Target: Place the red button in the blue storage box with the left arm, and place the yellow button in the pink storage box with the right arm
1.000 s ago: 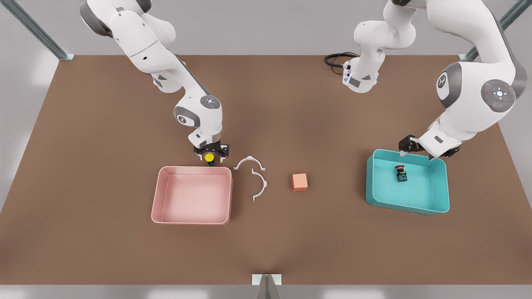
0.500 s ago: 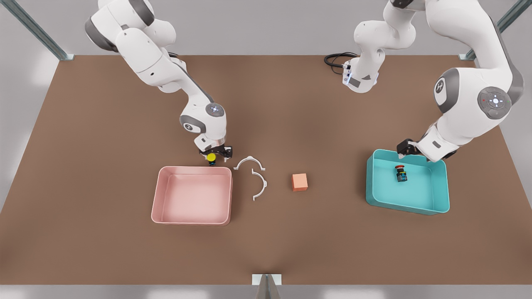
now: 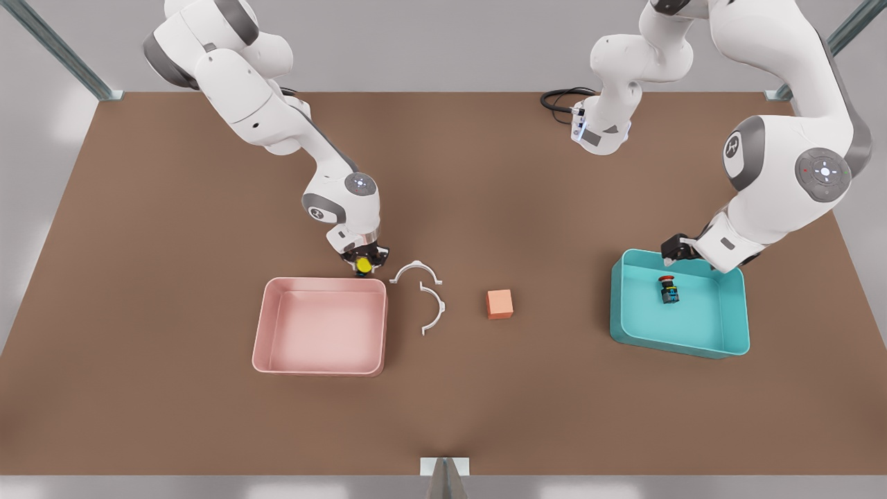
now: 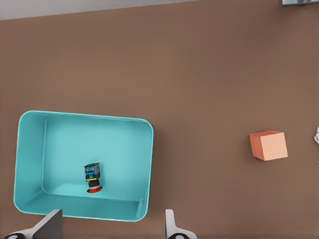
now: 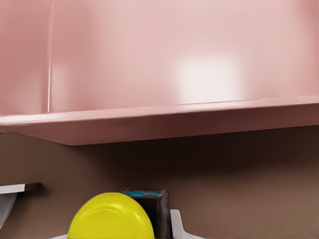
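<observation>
The right claw (image 3: 362, 264), just outside the pink storage box's (image 3: 320, 326) far rim, is clamped on the yellow button's (image 3: 363, 264) dark body below its domed cap; the button looks small, light, rigid and smooth, its axis tilted with the cap facing the front camera. The red button (image 3: 669, 288) lies on its side in the blue storage box (image 3: 679, 303), cap toward the bench's far edge, while the left claw (image 3: 673, 254) waits over that box's far rim, jaws apart.

Soft, even overhead light leaves faint blurred shadows on the matte brown table (image 3: 173, 242), while a pale glare patch sits on the glossy pink storage box (image 5: 209, 74) floor.
</observation>
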Action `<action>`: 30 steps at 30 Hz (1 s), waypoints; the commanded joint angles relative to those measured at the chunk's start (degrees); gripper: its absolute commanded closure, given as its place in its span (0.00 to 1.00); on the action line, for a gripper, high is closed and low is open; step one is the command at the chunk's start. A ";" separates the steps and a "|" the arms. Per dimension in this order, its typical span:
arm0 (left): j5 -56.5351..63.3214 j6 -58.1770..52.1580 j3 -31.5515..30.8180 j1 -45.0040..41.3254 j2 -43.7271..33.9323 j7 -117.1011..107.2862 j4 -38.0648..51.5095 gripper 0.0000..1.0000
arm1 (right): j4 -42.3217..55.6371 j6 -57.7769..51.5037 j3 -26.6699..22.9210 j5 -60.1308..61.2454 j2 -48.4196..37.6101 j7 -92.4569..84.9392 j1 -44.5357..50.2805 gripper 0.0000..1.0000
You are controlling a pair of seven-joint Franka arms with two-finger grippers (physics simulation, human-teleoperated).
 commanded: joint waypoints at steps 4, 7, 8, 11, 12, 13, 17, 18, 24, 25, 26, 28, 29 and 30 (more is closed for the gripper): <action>0.04 -0.02 0.00 -0.10 -0.06 -0.84 0.03 0.00 | -0.07 0.17 0.14 -0.09 -0.49 1.07 -0.45 0.37; 0.04 -0.02 0.00 -0.10 -0.06 -0.84 0.03 0.00 | -0.42 0.09 0.41 -0.01 -2.15 0.98 -0.89 0.41; 0.04 -0.02 0.00 -0.10 -0.06 -0.76 0.03 0.00 | -0.77 0.09 0.58 -0.01 -3.21 0.89 -1.07 0.41; 0.04 -0.02 0.00 -0.10 -0.06 -0.76 0.03 0.00 | -1.83 0.08 1.99 -0.01 -4.44 1.16 -2.65 0.46; 0.04 -0.02 0.00 -0.01 -0.06 -0.76 0.03 0.00 | -2.27 0.09 1.99 -0.01 -4.88 0.80 -3.09 0.51; 0.04 -0.02 0.00 -0.01 -0.06 -0.76 0.03 0.00 | -2.36 0.09 1.99 -0.01 -5.23 0.72 -3.62 0.58; 0.04 -0.02 0.00 -0.01 -0.06 -0.76 0.03 0.00 | -3.32 -0.09 1.99 -0.01 -8.57 -1.65 -4.58 0.59; 0.04 -0.02 0.00 -0.01 -0.15 -0.76 0.03 0.00 | -4.46 -0.09 1.81 0.08 -9.71 -3.24 -4.67 0.59; 0.04 -0.11 0.00 -0.01 -0.15 -0.84 0.03 0.00 | -7.45 0.26 1.46 0.08 -11.03 -5.17 -5.99 0.59; 0.04 -0.11 0.00 -0.01 -0.15 -0.84 0.03 0.00 | -8.33 0.79 1.46 0.08 -11.56 -5.17 -6.17 0.59; 0.04 -0.11 0.00 -0.01 -0.15 -0.84 0.03 0.00 | -9.74 1.75 1.38 0.08 -12.88 -5.17 -6.34 0.59; 0.04 -0.11 0.09 -0.01 -0.41 -0.84 0.03 0.00 | -11.76 3.07 1.37 0.08 -13.76 -5.26 -7.13 0.59; 0.04 -0.11 0.09 -0.01 -0.50 -0.84 0.03 0.00 | -12.90 4.04 1.29 -0.01 -14.90 -6.49 -7.92 0.59; 0.04 -0.11 0.09 0.08 -0.59 -0.76 0.03 0.00 | -13.25 4.04 1.20 -0.01 -16.30 -7.46 -8.10 0.59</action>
